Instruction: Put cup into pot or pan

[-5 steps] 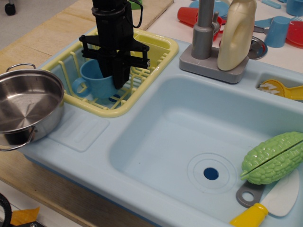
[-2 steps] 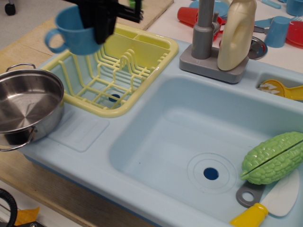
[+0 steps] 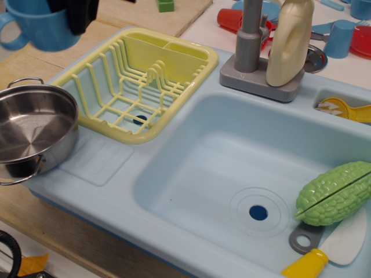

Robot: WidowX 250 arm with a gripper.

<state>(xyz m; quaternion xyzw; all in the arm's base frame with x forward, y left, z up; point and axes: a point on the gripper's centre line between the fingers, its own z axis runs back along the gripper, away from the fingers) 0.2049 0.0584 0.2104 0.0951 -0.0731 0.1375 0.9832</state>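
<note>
The light blue cup (image 3: pixel 35 26) with its loop handle to the left hangs in the air at the top left, above and behind the pot. My black gripper (image 3: pixel 72 14) is shut on the cup's rim; only its lower fingers show, the rest is cut off by the top edge. The shiny steel pot (image 3: pixel 29 130) stands empty at the left on the sink's edge, with wire loop handles at its back and front.
An empty yellow dish rack (image 3: pixel 142 81) sits right of the pot. The light blue sink basin (image 3: pixel 243 174) holds a green bitter gourd (image 3: pixel 336 194) and a yellow-handled knife (image 3: pixel 324 249). A grey faucet (image 3: pixel 250 35) and cream bottle (image 3: pixel 290 40) stand behind.
The cup was lifted out of the dish rack by my gripper, then carried up and to the left, toward the space above the pot. The rack is now empty.
</note>
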